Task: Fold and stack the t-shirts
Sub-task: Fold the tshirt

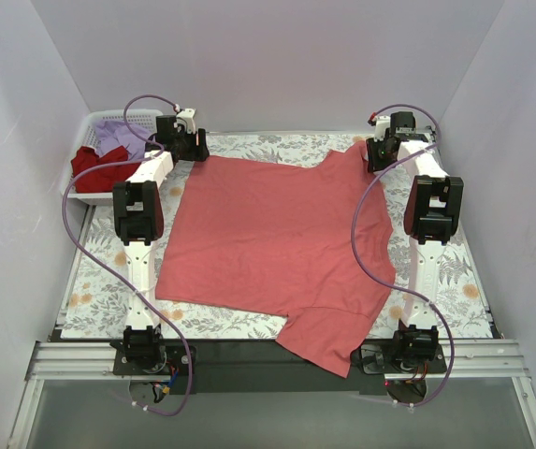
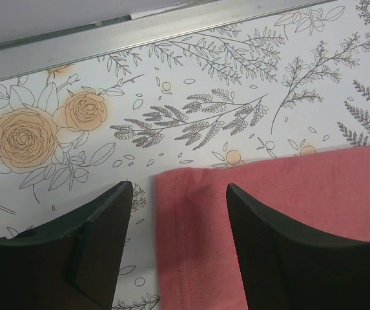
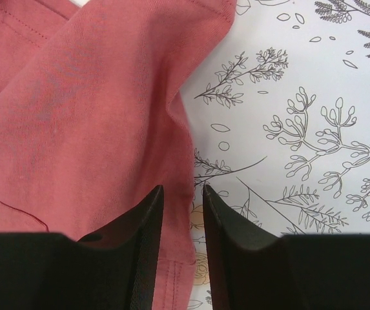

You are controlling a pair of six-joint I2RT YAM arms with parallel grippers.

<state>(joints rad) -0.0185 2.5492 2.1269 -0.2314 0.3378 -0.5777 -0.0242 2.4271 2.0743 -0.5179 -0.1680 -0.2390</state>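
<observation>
A large coral-red t-shirt (image 1: pixel 277 234) lies spread flat on the floral cloth, one sleeve hanging over the near edge. My left gripper (image 1: pixel 188 145) hovers at its far left hem corner. In the left wrist view the gripper (image 2: pixel 179 194) is open, its fingers (image 2: pixel 101 239) on either side of the hemmed corner (image 2: pixel 197 232). My right gripper (image 1: pixel 380 154) is at the shirt's far right sleeve. In its wrist view the gripper (image 3: pixel 183 188) is open by a narrow gap over the shirt's edge (image 3: pixel 107 129), gripping nothing. A darker red t-shirt (image 1: pixel 94 168) and a lavender one (image 1: pixel 118 136) lie in the basket.
A white lattice basket (image 1: pixel 90 126) stands at the far left corner, against the white walls. The grey-and-orange floral cloth (image 1: pixel 99 299) covers the table. A metal rail (image 2: pixel 172 29) runs along the far edge and another (image 1: pixel 268 360) along the near edge by the arm bases.
</observation>
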